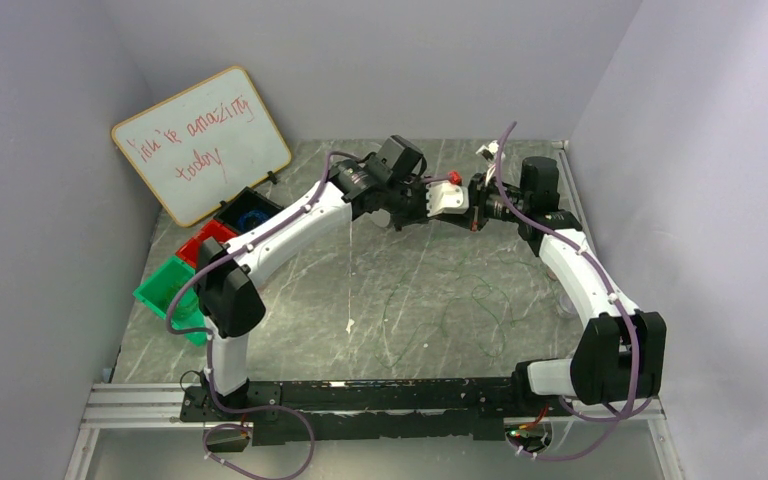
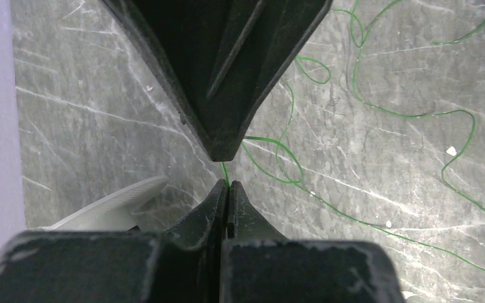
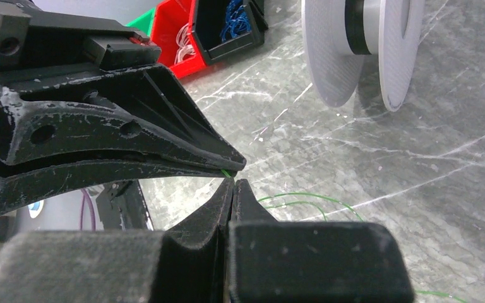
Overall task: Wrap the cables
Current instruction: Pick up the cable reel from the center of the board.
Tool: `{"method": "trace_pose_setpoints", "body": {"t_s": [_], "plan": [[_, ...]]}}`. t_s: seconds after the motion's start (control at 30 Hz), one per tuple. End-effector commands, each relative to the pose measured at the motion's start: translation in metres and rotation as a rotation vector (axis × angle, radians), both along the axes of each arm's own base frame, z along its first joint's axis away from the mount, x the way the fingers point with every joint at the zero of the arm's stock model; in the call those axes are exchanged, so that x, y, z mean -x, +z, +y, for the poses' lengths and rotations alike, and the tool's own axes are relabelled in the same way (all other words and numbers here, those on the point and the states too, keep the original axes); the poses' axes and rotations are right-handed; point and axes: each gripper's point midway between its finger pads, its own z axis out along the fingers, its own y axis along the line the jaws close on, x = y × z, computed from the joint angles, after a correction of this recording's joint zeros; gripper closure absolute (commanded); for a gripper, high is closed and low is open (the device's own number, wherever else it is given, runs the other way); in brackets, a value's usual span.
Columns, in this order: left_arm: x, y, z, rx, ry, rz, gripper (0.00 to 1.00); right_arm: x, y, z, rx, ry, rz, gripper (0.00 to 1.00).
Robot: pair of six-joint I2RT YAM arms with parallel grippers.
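Observation:
The cable is a hair-fine green wire; loose squiggly strands lie on the grey marble table [image 1: 440, 310] and show in the left wrist view [image 2: 271, 140] and the right wrist view [image 3: 303, 194]. My left gripper [image 1: 430, 205] [image 2: 228, 184] and right gripper [image 1: 468, 210] [image 3: 233, 181] meet tip to tip above the far middle of the table. Both are shut, each pinching the wire at its tip. A short span of green wire [image 2: 225, 172] runs between the two tips. A white spool [image 3: 353, 44] stands on edge on the table just beyond them.
Green [image 1: 165, 285], red [image 1: 205, 240] and black [image 1: 250, 212] bins sit at the far left, the black one holding a blue coil. A whiteboard [image 1: 200, 140] leans on the left wall. A thin pale strand [image 1: 348, 270] hangs from the left arm.

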Motion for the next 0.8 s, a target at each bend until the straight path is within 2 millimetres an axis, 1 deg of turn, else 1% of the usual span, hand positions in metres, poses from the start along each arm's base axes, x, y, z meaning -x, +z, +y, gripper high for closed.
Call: {"method": "trace_pose_setpoints", "body": {"t_s": [0.0,0.1,0.27,0.4,0.53,0.67,0.73,0.77], "plan": [[-0.011,0.017,-0.008,0.045,0.047,-0.046,0.97,0.005,0.017,0.004,-0.024,0.031,-0.068,1.0],[-0.016,0.02,-0.01,0.068,0.094,-0.043,0.98,0.006,0.016,0.006,-0.012,0.034,-0.078,1.0],[-0.022,0.032,-0.014,0.121,0.16,-0.032,0.98,0.009,0.013,0.012,-0.01,0.055,-0.076,1.0],[-0.017,0.032,-0.019,0.133,0.158,-0.003,0.98,0.012,0.01,0.018,-0.006,0.081,-0.075,1.0],[-0.003,0.026,-0.025,0.13,0.129,0.041,0.97,0.014,0.011,0.022,-0.009,0.088,-0.08,1.0],[0.008,0.028,-0.031,0.141,0.103,0.076,0.97,0.015,0.011,0.022,-0.009,0.095,-0.079,1.0],[0.005,0.034,-0.029,0.148,0.122,0.06,0.97,0.014,0.011,0.021,-0.005,0.091,-0.084,1.0],[0.001,0.038,-0.026,0.147,0.133,0.041,0.95,0.013,0.012,0.019,-0.003,0.082,-0.088,1.0]]}}
